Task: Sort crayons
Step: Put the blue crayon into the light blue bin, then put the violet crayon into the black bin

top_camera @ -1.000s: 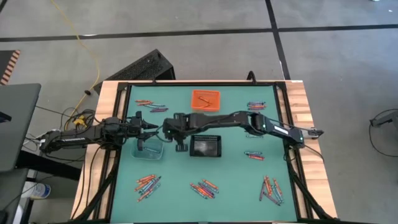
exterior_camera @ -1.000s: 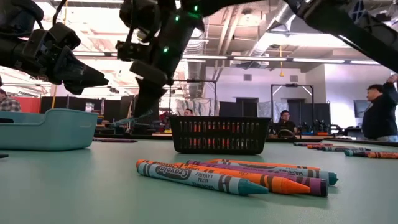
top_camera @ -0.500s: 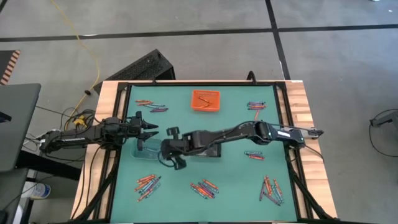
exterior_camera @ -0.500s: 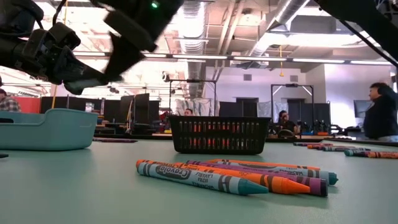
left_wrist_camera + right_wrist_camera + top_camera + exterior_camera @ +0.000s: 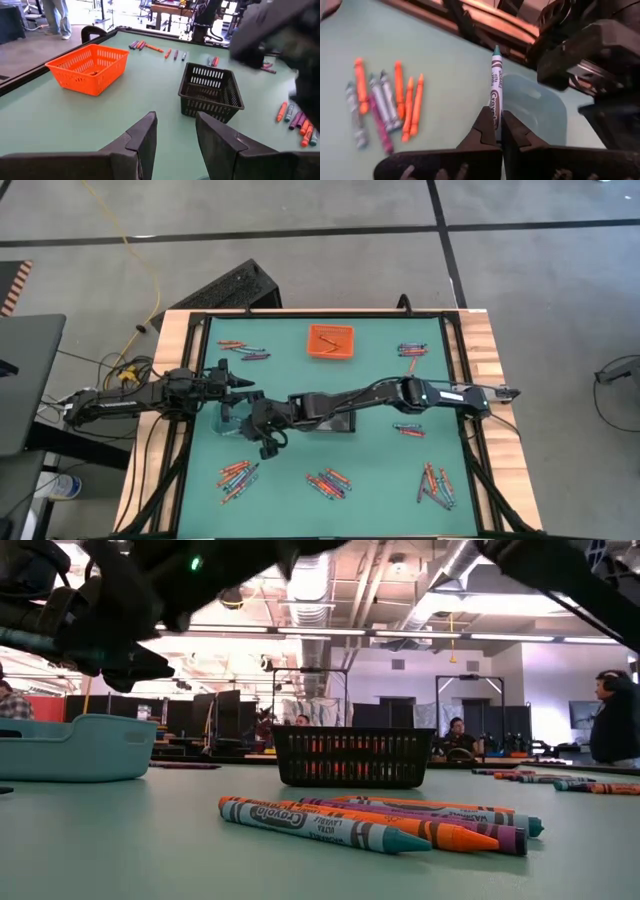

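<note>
At the table's left edge, I had the left gripper (image 5: 243, 386) hovering with its fingers (image 5: 145, 137) apart, just beside the pale translucent rectangular bin (image 5: 238, 420). My right gripper (image 5: 499, 131) was clamped on a grey-blue paper-wrapped crayon (image 5: 496, 82) above that bin's rim, crowding the left arm there. Bare green mat lay open between the loose crayon clusters (image 5: 236, 476) nearer me. The black mesh basket (image 5: 338, 420) was partly hidden under the right arm; its contents I couldn't make out.
</note>
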